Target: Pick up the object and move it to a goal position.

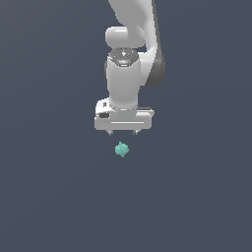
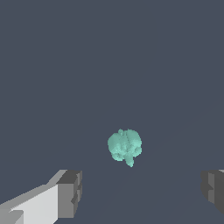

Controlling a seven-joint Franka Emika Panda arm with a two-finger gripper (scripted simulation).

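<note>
We see the white Panda arm point(image 1: 129, 74) come down from the upper edge of the exterior view, where its higher links are cut off by the frame. At its end the gripper point(image 1: 123, 133) points straight down, and only the short dark tips of its fingers point(image 1: 111, 132) show beneath the wide white hand body. The two tips stand clearly apart, so we read the jaws as spread wide and holding nothing.

The teal-green lumpy blob point(image 1: 121, 149) lies just below the gripper in the exterior view, roughly under the gap between the fingertips and not touching either one. It is far narrower than the gripper body. We cannot tell from this view how much height separates the blob from the fingertips, because the dark grey ground point(image 1: 49, 197) is flat, uniform and gives no shadow or edge.

In the wrist view the blob point(image 2: 125, 147) sits between the two fingers and ahead of them, apart from both. One finger point(image 2: 69, 194) shows its grey pad and part of its white housing; the other finger point(image 2: 213, 190) is cut off by the frame edge, so only a sliver of it is visible. The blob's surface is knobbly, with a small nub on one side, and finer detail is too coarse to make out.
</note>
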